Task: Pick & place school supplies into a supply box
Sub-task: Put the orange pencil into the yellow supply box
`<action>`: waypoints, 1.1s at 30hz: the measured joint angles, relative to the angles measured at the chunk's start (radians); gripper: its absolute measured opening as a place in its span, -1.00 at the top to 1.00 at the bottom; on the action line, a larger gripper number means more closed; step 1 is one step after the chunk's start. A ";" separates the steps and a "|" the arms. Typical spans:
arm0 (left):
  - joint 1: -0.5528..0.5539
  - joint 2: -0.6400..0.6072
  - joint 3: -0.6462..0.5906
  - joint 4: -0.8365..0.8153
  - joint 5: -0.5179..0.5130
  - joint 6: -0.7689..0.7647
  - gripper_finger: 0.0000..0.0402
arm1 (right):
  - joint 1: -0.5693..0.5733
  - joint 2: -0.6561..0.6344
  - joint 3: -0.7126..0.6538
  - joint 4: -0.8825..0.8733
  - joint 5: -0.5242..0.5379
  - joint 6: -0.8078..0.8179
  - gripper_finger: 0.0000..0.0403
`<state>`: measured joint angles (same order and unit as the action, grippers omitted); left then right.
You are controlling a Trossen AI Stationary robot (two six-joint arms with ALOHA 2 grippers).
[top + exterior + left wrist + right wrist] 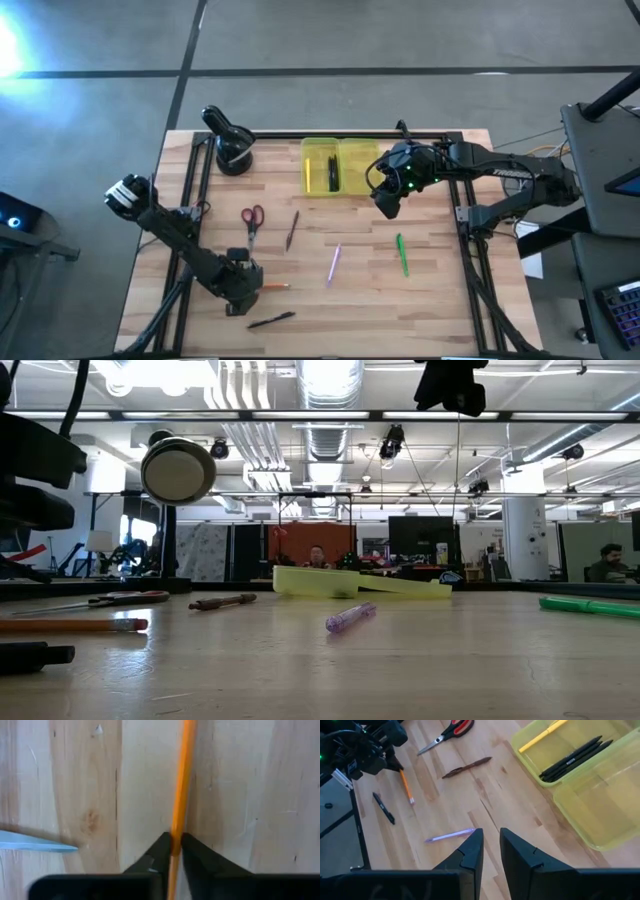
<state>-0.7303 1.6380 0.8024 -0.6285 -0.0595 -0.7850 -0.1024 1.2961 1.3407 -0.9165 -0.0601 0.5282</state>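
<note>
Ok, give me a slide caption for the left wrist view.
Left end effector closed on an orange pencil lying on the wooden table.

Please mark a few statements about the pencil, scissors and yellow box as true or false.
1. The left end effector is pinching the orange pencil. True.
2. The scissors lie inside the yellow box. False; they lie on the table.
3. The box already holds black pens. True.
4. The right end effector grips the green pen. False; it holds nothing and hangs near the box.
</note>
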 joint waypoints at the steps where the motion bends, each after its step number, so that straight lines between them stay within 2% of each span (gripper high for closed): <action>1: 0.000 0.005 0.000 0.000 0.001 0.001 0.94 | 0.000 0.000 0.000 0.000 0.000 0.000 0.72; 28: -0.002 -0.083 0.080 -0.097 -0.041 0.019 1.00 | 0.000 0.000 0.000 0.009 0.003 0.001 0.72; 33: 0.001 -0.116 0.124 -0.160 -0.125 0.016 1.00 | 0.000 0.000 0.000 0.009 0.003 0.003 0.72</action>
<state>-0.7297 1.5221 0.9264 -0.7881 -0.1847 -0.7692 -0.1024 1.2961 1.3407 -0.9071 -0.0574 0.5308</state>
